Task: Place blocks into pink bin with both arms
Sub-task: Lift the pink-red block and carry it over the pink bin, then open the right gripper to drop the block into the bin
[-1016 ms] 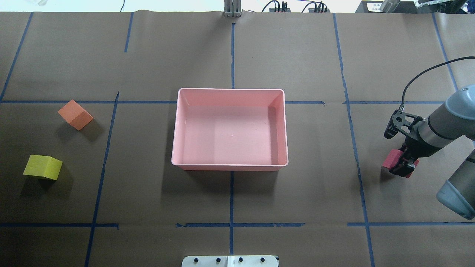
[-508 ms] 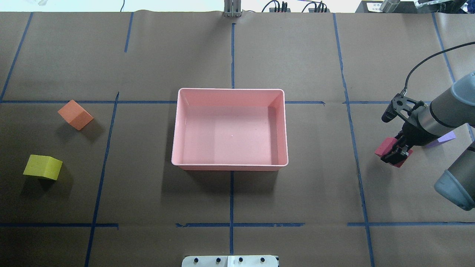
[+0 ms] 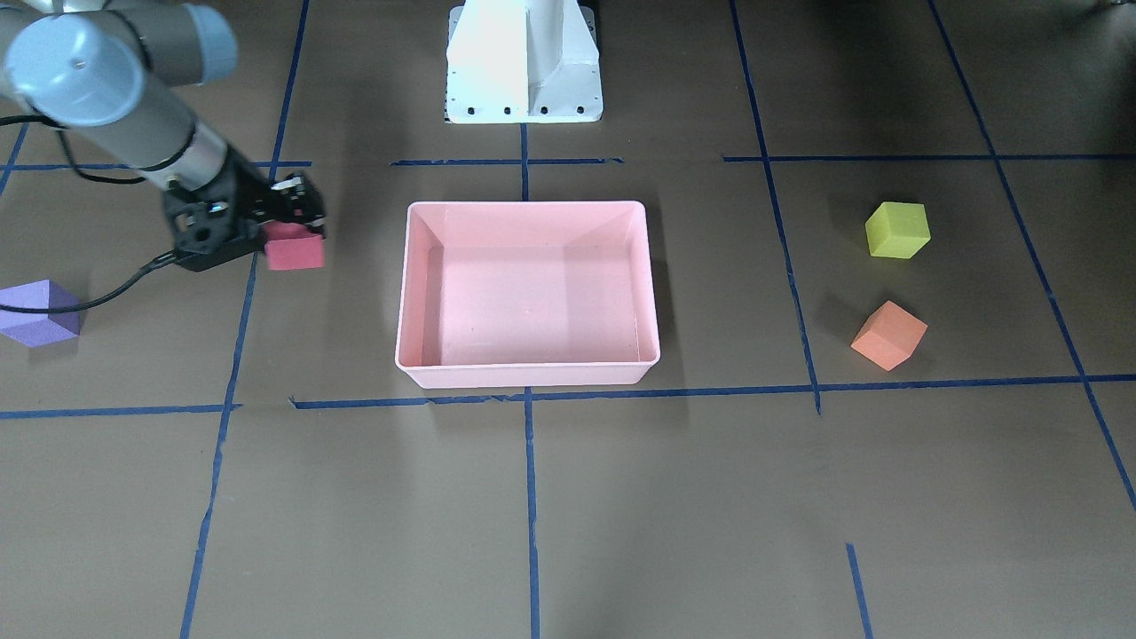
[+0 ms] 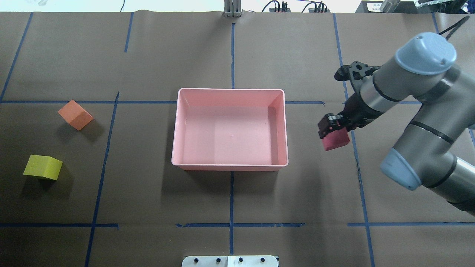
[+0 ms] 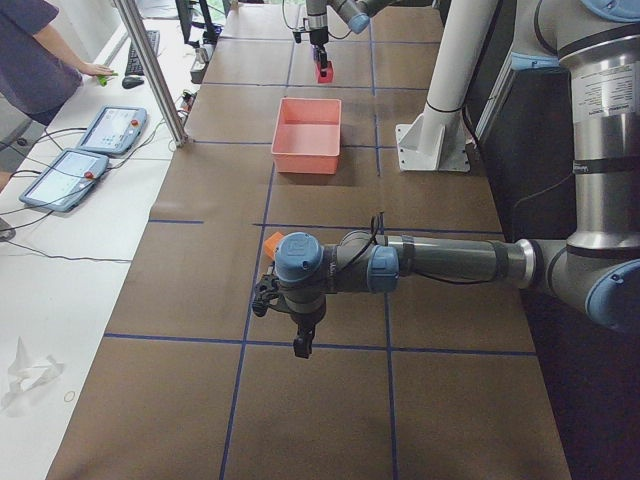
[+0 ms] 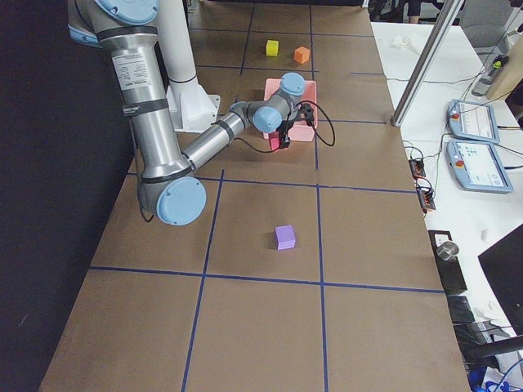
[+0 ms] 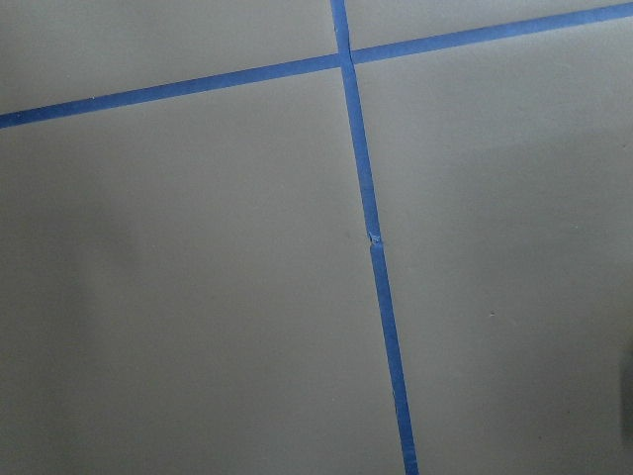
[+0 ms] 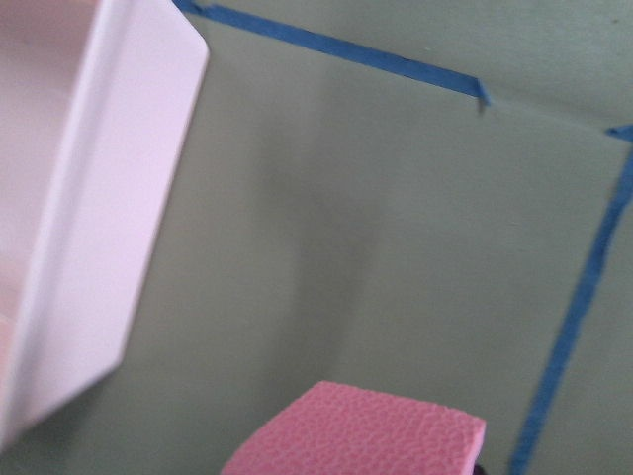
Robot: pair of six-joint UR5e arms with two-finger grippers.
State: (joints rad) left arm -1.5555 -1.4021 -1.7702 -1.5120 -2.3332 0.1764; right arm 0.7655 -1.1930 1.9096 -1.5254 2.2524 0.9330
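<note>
My right gripper (image 4: 331,128) is shut on the red block (image 4: 336,140) and holds it above the table, just right of the pink bin (image 4: 230,89). The front view shows the block (image 3: 295,251) under the gripper (image 3: 293,226), beside the bin (image 3: 524,205). The right wrist view shows the block (image 8: 356,435) and a bin corner (image 8: 89,247). The orange block (image 4: 75,114) and yellow-green block (image 4: 43,167) lie far left. The purple block (image 3: 37,312) lies on the table at the right end. My left gripper (image 5: 300,343) shows only in the exterior left view; I cannot tell its state.
The bin holds nothing. Blue tape lines cross the brown table. The white pedestal base (image 3: 524,62) stands at the robot's edge. The left wrist view shows only table and tape (image 7: 371,247). An operator (image 5: 40,60) and tablets are beside the table.
My right arm has lifted the red block and carried it left towards the bin. The other blocks have not moved.
</note>
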